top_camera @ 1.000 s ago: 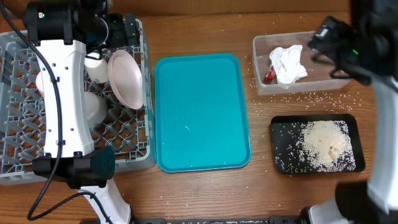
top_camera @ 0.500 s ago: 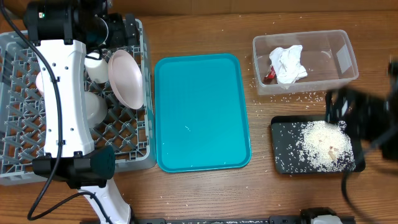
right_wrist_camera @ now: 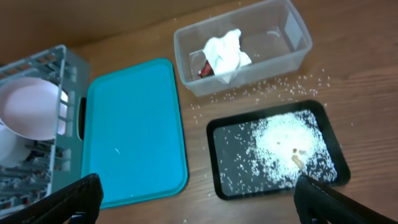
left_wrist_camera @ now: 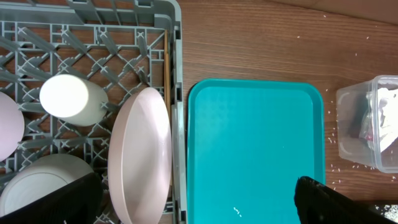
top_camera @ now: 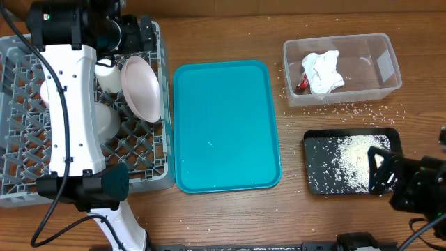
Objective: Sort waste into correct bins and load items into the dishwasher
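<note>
Holding left gripper [left_wrist_camera: 196, 182] and right gripper [right_wrist_camera: 198, 182] wide, we see napkin [top_camera: 323, 71] and wrapper [top_camera: 301, 85] in the clear tub [top_camera: 369, 66], with rice grains [top_camera: 355, 162] on the black tray [top_camera: 307, 162]. Plate [top_camera: 143, 87] and cup [top_camera: 108, 75] sit in the rack [top_camera: 139, 162].

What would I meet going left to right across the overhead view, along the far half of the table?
Large grey plastic lattice dish rack → flat teal rectangular serving tray → clear rectangular plastic tub.

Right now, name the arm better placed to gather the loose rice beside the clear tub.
Right: its open hand hovers at the black tray, beside those grains; the left arm hangs over the dish rack.
</note>
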You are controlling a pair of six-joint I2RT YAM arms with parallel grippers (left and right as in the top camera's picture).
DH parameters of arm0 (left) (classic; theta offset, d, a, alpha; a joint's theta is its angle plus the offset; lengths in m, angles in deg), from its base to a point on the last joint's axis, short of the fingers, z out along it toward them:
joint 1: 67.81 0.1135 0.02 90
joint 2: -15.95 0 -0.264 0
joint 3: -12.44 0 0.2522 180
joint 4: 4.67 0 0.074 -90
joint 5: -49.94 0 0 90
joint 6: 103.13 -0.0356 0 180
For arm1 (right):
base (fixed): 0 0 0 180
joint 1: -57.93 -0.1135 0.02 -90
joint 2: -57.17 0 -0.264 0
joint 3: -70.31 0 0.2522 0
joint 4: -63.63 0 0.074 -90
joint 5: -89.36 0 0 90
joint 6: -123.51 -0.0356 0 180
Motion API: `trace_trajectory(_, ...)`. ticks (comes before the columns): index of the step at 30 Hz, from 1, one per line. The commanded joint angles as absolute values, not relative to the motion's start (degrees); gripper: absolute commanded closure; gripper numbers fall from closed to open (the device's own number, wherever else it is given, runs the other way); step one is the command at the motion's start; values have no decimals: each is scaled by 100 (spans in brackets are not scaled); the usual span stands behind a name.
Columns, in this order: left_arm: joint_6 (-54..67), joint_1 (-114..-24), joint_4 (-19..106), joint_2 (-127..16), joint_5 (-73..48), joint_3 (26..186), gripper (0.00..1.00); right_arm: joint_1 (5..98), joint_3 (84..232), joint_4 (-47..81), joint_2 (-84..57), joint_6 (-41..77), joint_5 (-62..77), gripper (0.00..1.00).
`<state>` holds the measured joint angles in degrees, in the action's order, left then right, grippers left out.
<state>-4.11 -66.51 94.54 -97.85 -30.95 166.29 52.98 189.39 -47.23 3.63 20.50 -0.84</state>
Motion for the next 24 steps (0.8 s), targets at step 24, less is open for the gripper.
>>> trace_trajectory(24, -372, -6675, 9433, -9761, -3148, 16699, 0, 5325, 10522, 3746, 4066, 3099, 656, 0)
